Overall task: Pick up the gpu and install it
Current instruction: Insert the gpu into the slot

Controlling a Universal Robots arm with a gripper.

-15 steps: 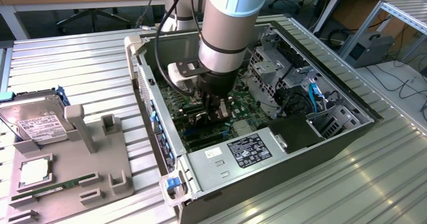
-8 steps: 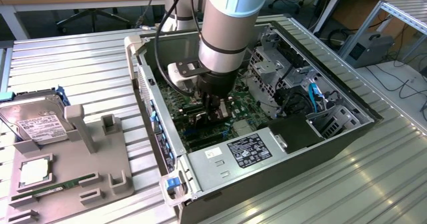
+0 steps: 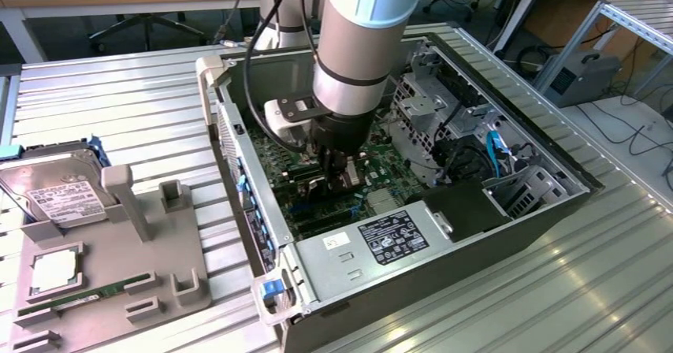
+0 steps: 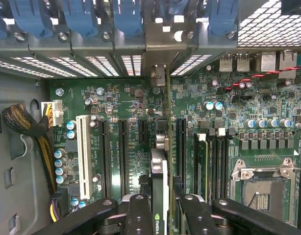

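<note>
inside the open computer case (image 3: 462,258), the gripper (image 4: 163,218) is clenched on the gpu (image 4: 159,166), which is held edge-on over the motherboard (image 4: 116,103) slots, its far end by the case's rear wall (image 4: 91,63).

Tool (image 3: 339,183) between case wall (image 3: 236,140) and drive cage (image 3: 423,118)

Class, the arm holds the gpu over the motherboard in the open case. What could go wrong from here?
The gpu, clamped edge-on in the gripper, hangs among close-set black slots; a small offset might press it onto the motherboard components instead. Its far end could catch on the vented rear covers.
</note>
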